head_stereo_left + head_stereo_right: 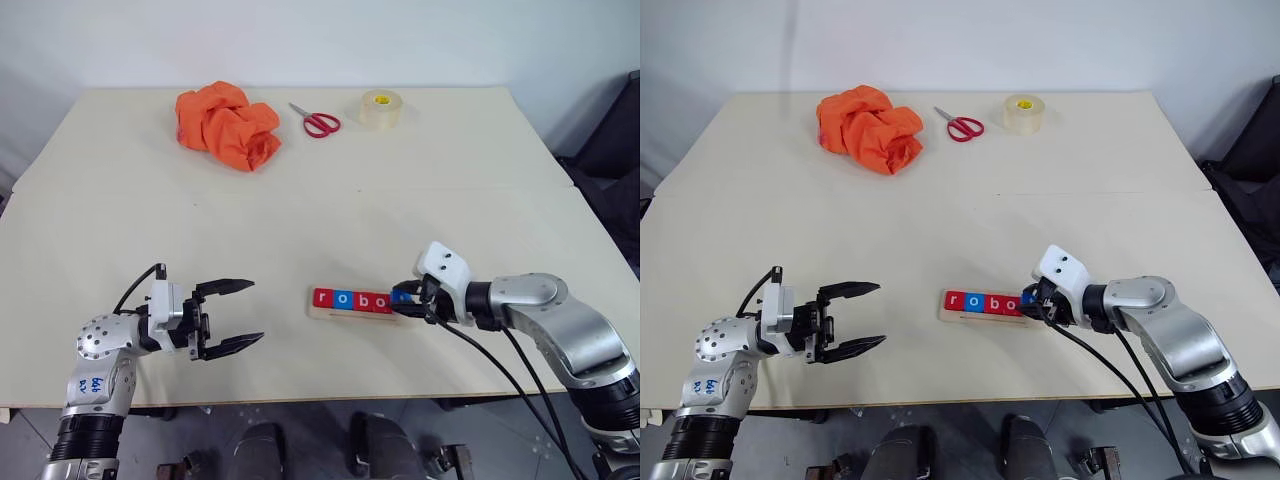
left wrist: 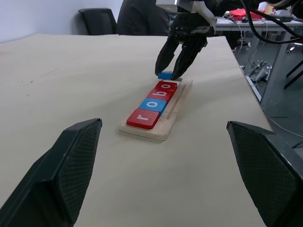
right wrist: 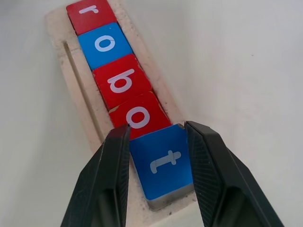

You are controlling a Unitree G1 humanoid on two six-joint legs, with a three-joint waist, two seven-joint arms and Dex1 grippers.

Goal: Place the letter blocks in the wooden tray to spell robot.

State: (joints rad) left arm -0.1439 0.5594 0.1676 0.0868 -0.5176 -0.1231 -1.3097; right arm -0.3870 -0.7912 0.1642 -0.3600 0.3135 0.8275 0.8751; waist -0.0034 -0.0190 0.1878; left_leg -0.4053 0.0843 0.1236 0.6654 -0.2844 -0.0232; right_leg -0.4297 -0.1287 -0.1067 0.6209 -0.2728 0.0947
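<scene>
Pale beige tabletop (image 1: pixel 300 200) fills most of the head views, with a white wall behind it. Along the far edge lie a crumpled orange cloth (image 1: pixel 228 125) at upper left of centre, red-handled scissors (image 1: pixel 317 121) beside it, and a roll of clear tape (image 1: pixel 380 108) further right.

Low in the frame, right of centre, the wooden tray (image 1: pixel 345 313) lies crosswise near the table's front edge. Four letter blocks sit in it in a row, touching one another: a red r (image 3: pixel 91 14), a blue o (image 3: pixel 105 44), a red b (image 3: pixel 122 80) and a red o (image 3: pixel 140 116).

The right gripper (image 1: pixel 408 300) reaches in from the right side of the frame, tilted downward at the tray's right end. Its two black fingers (image 3: pixel 106 184) are clamped on the sides of the blue t block (image 3: pixel 163 161), which sits at the end of the row just beside the red o; in the left wrist view its far edge appears slightly raised off the wood.

The left gripper (image 1: pixel 230 315) hovers at lower left of the frame, well apart from the tray, pointing toward it with its fingers spread wide and nothing between them.
</scene>
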